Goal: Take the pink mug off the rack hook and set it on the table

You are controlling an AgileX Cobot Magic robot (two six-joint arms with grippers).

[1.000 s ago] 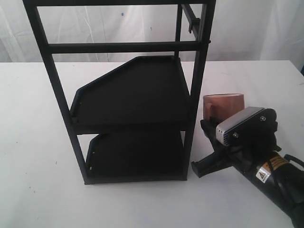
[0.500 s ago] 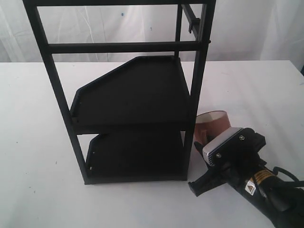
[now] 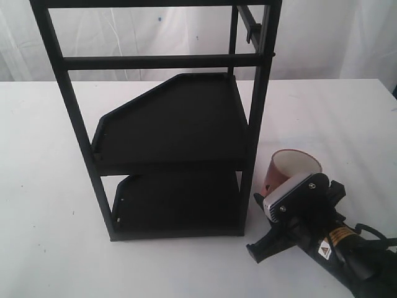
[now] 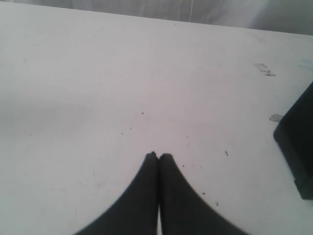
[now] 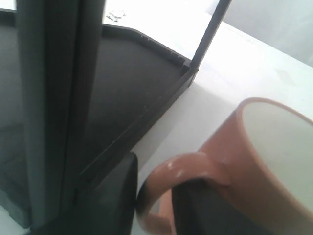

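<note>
The pink mug (image 3: 291, 173) is low over the white table (image 3: 49, 198), just right of the rack's front right post, tilted so its white inside shows. My right gripper (image 3: 270, 202) is part open around its loop handle (image 5: 168, 169): one finger (image 5: 195, 205) goes through the loop, the other (image 5: 117, 196) is outside it. Whether the mug's base (image 3: 273, 185) touches the table I cannot tell. The rack hook (image 3: 249, 32) sticks out bare from the upper side bar. My left gripper (image 4: 159, 156) is shut on nothing above bare table, out of the exterior view.
The tall black rack (image 3: 180, 124) with two black shelves stands mid-table, its post (image 5: 58, 98) close beside the right gripper. A corner of the rack (image 4: 296, 142) shows in the left wrist view. White table extends left and right of the rack.
My right gripper has carried the mug down. The mug has tipped, so its white inside now shows. The left gripper has not moved.
</note>
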